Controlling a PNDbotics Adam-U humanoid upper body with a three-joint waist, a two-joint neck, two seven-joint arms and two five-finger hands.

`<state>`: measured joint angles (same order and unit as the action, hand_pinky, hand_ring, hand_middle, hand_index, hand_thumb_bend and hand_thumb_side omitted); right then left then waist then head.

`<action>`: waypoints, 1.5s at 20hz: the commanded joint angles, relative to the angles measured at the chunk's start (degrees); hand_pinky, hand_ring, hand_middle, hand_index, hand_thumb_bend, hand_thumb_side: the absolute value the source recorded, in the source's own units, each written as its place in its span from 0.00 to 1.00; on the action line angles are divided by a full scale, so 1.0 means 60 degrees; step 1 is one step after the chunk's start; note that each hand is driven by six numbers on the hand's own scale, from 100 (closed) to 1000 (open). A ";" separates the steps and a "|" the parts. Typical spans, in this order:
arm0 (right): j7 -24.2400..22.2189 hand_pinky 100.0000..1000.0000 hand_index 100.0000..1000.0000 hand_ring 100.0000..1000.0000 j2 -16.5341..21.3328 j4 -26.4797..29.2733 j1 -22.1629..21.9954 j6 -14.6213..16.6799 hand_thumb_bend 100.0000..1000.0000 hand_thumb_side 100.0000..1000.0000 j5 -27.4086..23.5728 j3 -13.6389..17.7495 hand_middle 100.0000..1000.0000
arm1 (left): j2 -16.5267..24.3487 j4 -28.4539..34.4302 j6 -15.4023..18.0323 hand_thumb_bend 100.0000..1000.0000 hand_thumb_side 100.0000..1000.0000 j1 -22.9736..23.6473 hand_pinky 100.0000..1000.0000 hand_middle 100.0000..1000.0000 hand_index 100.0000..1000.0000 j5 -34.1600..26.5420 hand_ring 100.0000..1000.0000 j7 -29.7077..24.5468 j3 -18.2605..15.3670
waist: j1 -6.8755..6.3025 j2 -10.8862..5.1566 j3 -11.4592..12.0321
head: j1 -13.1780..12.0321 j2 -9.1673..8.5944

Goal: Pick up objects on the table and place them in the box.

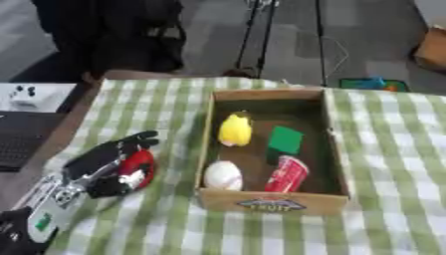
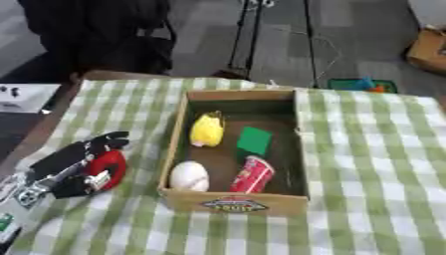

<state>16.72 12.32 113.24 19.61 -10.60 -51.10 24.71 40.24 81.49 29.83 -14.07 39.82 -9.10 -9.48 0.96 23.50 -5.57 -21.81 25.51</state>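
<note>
In the left eye view, a table under a green-and-white checked cloth [image 1: 392, 149] fills most of the frame, and a shallow cardboard box [image 1: 274, 200] sits near its middle, long side running from 9 to 3 o'clock. Inside the box, a yellow toy [image 1: 235, 130] lies toward 11 o'clock, a green block [image 1: 285, 140] just beside it toward 1 o'clock, a white round ball [image 1: 223, 175] at 7 o'clock against the near wall, and a red can [image 1: 286, 174] tilted at 5 o'clock, close to the ball. Out on the cloth at 9 o'clock from the box, just beside its left wall, the left hand [image 1: 109, 162] comes in from the lower left corner with its black fingers held out straight over a red object [image 1: 139, 169]; the object rests at cloth level, outside the box. At the table's far left edge lie a dark laptop [image 1: 19, 139] and a white device [image 1: 26, 97]. In the right eye view, the same box stands a little further left, with the four things in the same places, and the left hand's fingers [image 2: 103, 140] reach out straight above the red object while the thumb shows in front of it. The right hand shows in neither view.
</note>
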 commanded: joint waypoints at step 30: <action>0.0147 0.66 0.43 0.65 0.0149 0.0225 0.0055 -0.0073 0.00 0.29 -0.0070 0.0070 0.44 | -0.0355 -0.0498 -0.0446 0.00 0.81 0.0291 0.12 0.75 0.60 0.1037 0.57 -0.1214 0.0547 | 0.0077 -0.0005 -0.0081 | 0.0607 -0.0005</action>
<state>17.47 12.32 113.24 19.60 -11.10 -51.26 24.71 40.00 82.57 28.56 -14.58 40.34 -13.22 -9.38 0.80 23.41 -5.75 -18.24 25.20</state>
